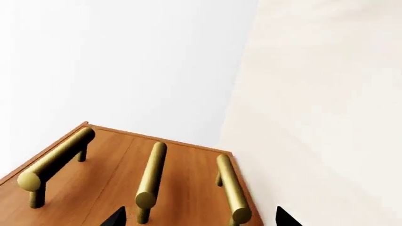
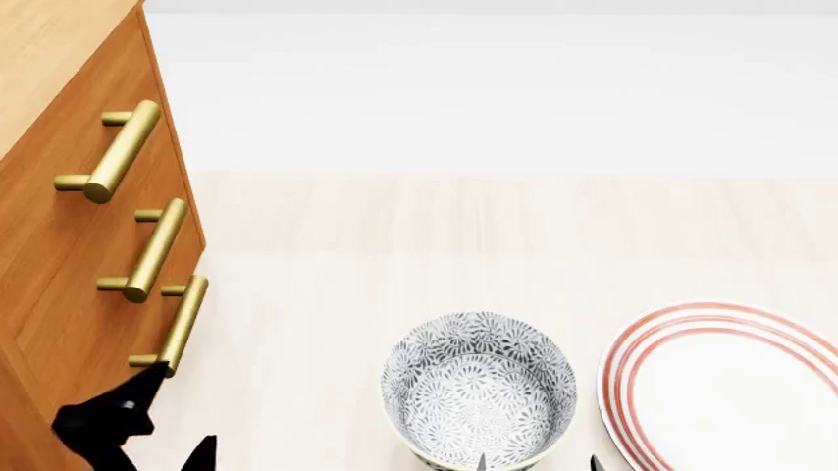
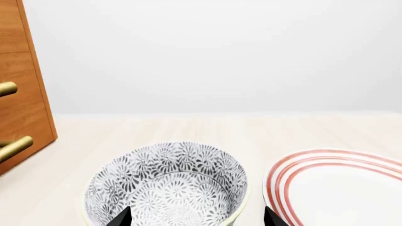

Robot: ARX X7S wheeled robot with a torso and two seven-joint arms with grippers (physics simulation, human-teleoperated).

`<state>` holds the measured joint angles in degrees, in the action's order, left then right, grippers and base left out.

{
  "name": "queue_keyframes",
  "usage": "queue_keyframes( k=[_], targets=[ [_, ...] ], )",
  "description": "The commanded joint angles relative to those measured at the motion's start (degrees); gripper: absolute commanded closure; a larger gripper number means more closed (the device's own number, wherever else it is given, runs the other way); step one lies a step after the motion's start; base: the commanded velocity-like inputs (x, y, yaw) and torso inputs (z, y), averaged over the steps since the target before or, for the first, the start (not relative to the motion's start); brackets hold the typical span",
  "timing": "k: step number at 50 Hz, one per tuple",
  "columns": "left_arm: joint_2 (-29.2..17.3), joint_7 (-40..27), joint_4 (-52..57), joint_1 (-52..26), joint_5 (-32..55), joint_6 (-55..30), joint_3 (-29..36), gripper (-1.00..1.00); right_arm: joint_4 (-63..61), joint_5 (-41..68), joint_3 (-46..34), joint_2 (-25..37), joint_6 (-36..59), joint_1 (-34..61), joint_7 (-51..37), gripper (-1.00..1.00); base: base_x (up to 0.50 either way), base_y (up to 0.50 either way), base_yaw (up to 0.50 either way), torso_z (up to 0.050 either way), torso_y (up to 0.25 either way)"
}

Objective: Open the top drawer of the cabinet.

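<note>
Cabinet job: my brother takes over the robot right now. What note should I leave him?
Left gripper: jaws open, empty, low beside the cabinet, near the lowest handle.
Right gripper: jaws open, at the bowl.
The top drawer is shut, its top handle untouched.
Done: nothing yet.
Left: probably raise the left gripper to the top handle, close on it, pull out.

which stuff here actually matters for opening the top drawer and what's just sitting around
For the job: cabinet, top drawer by its brass handle, left gripper.
Just lying about: patterned bowl, red-rimmed plate.
</note>
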<state>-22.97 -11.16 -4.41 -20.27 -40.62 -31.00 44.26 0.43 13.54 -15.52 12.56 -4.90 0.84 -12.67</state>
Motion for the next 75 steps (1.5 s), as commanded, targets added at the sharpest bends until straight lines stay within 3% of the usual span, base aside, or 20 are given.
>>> queue_keyframes(
  k=[1,27,51,60,75],
  targets=[
    [-2.0,6.4,3.2,-1.4,-10.4,-5.9,3.4,-1.0,-0.1,-0.7,0.9,-0.7,0.2,-0.1,0.9,-1.0,0.0,0.0,0.0,0.0,0.0],
    [-5.4,11.2,13.3,-3.9,-8.3,-8.8,-2.4,-1.0,-0.2,0.0,0.5,-0.2,0.3,0.0,0.1,-1.0,0.0,0.0,0.0,0.0,0.0],
    [-9.2,18.2,16.0,-9.3,-11.7,-10.2,-1.9,-1.0,0.1,0.3,-0.3,0.1,0.0,0.2,-0.3,-1.0,0.0,0.0,0.0,0.0,0.0],
    [-7.9,20.6,15.9,-11.5,-5.9,-10.1,-5.6,-1.0,0.2,0.5,-0.5,0.3,0.2,0.2,-0.4,-1.0,0.0,0.0,0.0,0.0,0.0],
    [-6.3,22.9,12.7,-16.3,-4.3,-10.0,-6.2,-1.0,0.5,0.6,-0.9,0.5,-0.1,0.3,-0.7,-1.0,0.0,0.0,0.0,0.0,0.0]
  ],
)
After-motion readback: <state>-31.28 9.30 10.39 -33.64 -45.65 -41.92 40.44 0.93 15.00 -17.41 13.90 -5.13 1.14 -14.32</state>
